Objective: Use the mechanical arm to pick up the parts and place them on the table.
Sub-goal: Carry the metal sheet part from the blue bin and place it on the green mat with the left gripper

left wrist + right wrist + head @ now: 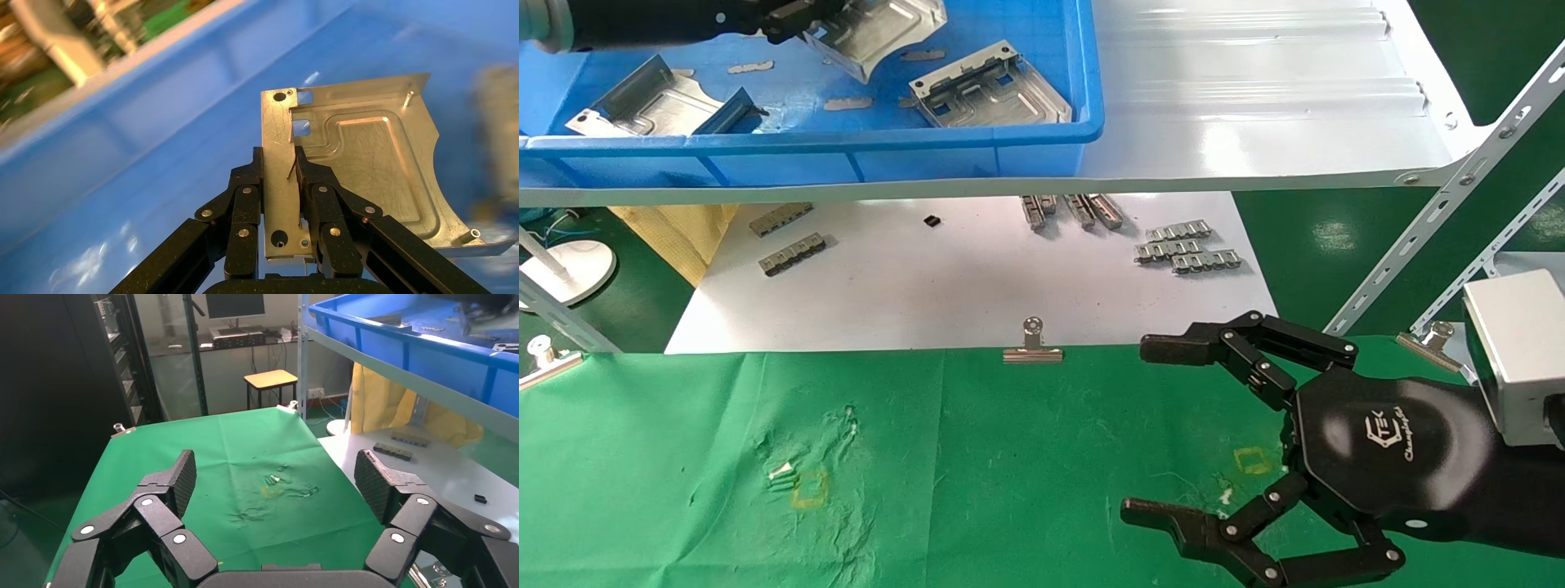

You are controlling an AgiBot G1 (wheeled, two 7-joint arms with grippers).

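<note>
My left gripper (789, 20) is inside the blue tray (887, 143) at the top left, shut on a silvery stamped part (878, 33). In the left wrist view its black fingers (278, 162) pinch the folded rim of that part (367, 159), which hangs over the blue floor. Two more parts lie in the tray, one at the right (989, 86) and one at the left (654, 106). My right gripper (1142, 430) hovers open over the green table (1009, 457) at the right, nothing between its fingers (275, 471). No part lies on the green table (202, 453).
The tray sits on a white shelf (1254, 98) held by slanted metal struts (1459, 188). Below lies a white sheet (928, 286) with small grey linked strips (1185, 245). A binder clip (1032, 347) holds the cloth's far edge. Yellow square marks (809, 490) (1253, 460) show on the cloth.
</note>
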